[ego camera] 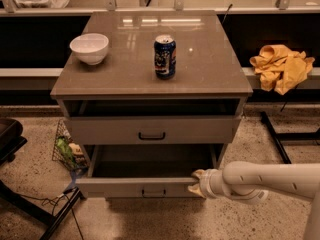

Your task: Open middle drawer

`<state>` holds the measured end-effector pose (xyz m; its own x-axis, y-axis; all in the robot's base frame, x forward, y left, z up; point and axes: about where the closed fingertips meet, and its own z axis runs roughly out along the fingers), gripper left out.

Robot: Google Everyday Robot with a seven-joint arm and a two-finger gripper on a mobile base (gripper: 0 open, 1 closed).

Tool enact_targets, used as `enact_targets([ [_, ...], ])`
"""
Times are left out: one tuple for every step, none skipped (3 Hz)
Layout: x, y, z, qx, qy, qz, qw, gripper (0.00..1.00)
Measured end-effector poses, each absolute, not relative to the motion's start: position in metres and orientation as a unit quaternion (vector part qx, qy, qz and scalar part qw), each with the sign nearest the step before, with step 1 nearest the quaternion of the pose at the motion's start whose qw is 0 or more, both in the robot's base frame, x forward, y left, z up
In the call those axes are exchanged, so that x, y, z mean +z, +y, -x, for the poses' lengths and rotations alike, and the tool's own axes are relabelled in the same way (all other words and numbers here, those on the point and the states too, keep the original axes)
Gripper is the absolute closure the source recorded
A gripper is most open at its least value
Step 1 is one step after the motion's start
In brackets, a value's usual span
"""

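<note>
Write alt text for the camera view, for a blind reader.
The middle drawer of a grey-beige cabinet is pulled open, with the robot's pincer at the right end of its front panel. A white bowl and a blue can stand on top.

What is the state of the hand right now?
Hand: at the right end of the pulled-out middle drawer front; open or closed cannot be told.
</note>
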<state>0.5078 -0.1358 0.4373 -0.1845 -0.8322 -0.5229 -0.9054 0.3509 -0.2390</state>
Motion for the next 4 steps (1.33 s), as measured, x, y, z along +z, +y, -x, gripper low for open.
enact_targets([
  [0.479,-0.152,-0.489,0.049,0.785,0.567,0.244,0.88],
  [0.517,-0.165,-0.472,0.030,0.798,0.564,0.211,1.00],
  [0.535,-0.168,-0.484,0.014,0.805,0.554,0.211,1.00],
  [0.529,-0.166,-0.494,0.012,0.795,0.561,0.228,1.00],
])
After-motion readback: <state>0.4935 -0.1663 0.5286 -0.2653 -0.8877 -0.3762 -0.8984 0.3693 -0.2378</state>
